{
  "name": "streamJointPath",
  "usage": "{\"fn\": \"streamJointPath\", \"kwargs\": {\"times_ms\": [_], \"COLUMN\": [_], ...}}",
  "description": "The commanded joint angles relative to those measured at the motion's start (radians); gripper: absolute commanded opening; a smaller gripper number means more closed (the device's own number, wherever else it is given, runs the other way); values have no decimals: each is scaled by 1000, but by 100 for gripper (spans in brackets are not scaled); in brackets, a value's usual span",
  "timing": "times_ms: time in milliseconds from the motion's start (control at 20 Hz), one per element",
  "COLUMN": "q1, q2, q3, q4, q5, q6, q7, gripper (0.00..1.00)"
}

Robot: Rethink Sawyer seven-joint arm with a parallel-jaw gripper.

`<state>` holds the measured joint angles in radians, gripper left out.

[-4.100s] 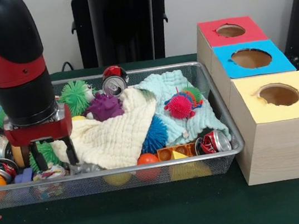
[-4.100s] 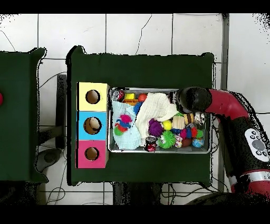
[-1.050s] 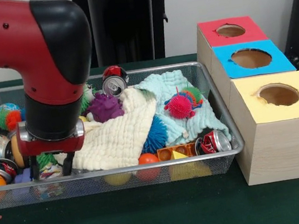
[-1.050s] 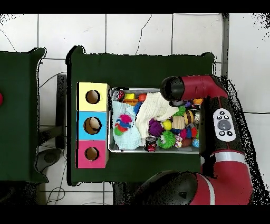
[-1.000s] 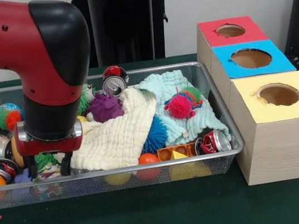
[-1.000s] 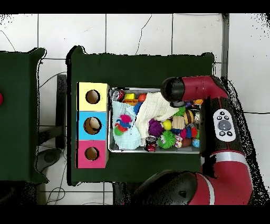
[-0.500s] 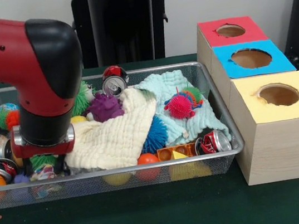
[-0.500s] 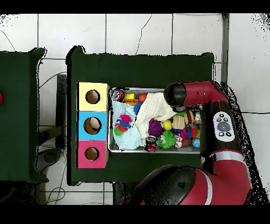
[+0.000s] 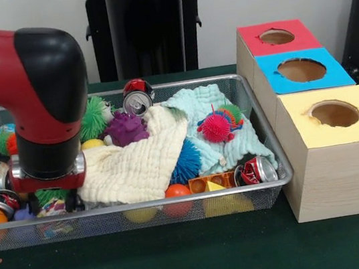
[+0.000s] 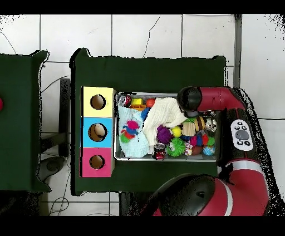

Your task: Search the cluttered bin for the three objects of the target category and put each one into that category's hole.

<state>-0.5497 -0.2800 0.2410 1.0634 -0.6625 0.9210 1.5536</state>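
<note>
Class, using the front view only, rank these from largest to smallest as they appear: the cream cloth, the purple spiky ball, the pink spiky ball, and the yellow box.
1. yellow box, though it sits nearest the camera
2. cream cloth
3. purple spiky ball and pink spiky ball: too alike to rank

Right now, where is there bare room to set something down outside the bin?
Bare green tablecloth lies in front of the wire bin and ahead of the yellow box. The bin is packed: cream cloth, cans, balls.
</note>
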Motion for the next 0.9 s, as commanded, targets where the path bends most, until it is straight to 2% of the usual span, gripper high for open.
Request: {"fn": "streamJointPath", "kwargs": {"times_ms": [50, 450, 900], "q1": [-109, -168, -225], "q2": [85, 63, 63], "q3": [123, 194, 269], "q4": [158, 227, 267], "q5": [33, 14, -18], "q6": [-132, -199, -295], "q7": [-200, -277, -279], "gripper": [100, 100, 100]}}
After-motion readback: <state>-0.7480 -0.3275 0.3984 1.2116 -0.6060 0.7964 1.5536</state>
